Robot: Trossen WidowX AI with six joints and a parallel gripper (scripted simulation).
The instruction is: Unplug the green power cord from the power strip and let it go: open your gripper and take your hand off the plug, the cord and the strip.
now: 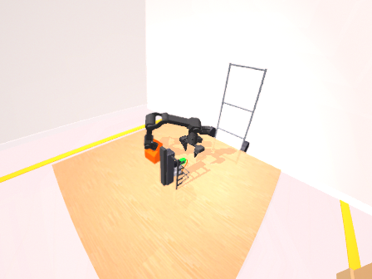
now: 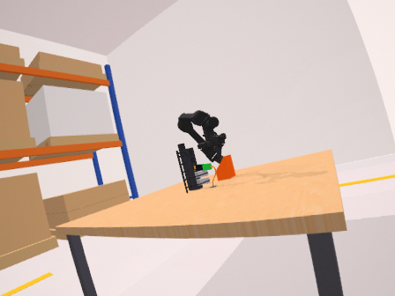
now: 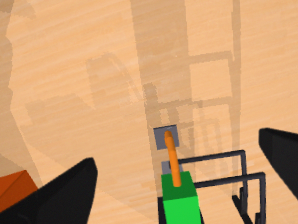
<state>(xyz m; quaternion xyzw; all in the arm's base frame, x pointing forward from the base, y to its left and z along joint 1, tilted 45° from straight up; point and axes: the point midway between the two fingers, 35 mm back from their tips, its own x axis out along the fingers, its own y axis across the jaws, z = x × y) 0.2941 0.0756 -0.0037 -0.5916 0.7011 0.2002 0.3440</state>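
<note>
In our wrist view, the gripper (image 1: 192, 148) (image 2: 212, 150) (image 3: 176, 151) stands wide open with nothing between its fingers. Beyond, we see the green plug (image 1: 183, 161) (image 2: 206, 166) (image 3: 181, 207), its orange cord (image 2: 214, 176) (image 3: 172, 157) bending down from it, at the upright black power strip (image 1: 167, 167) (image 2: 190, 169). An orange block (image 1: 153, 153) (image 2: 226, 168) (image 3: 17, 192) sits near the strip; farther off, we see plain cartons (image 2: 66, 70) on shelves. We can read no labels.

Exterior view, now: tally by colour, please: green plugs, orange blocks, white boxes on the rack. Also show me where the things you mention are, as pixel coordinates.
Green plug (image 1: 183, 161) (image 2: 207, 166) (image 3: 182, 210): 1
Orange block (image 1: 153, 155) (image 2: 226, 168) (image 3: 16, 190): 1
White box (image 2: 75, 112): 1
Total: 3
</note>
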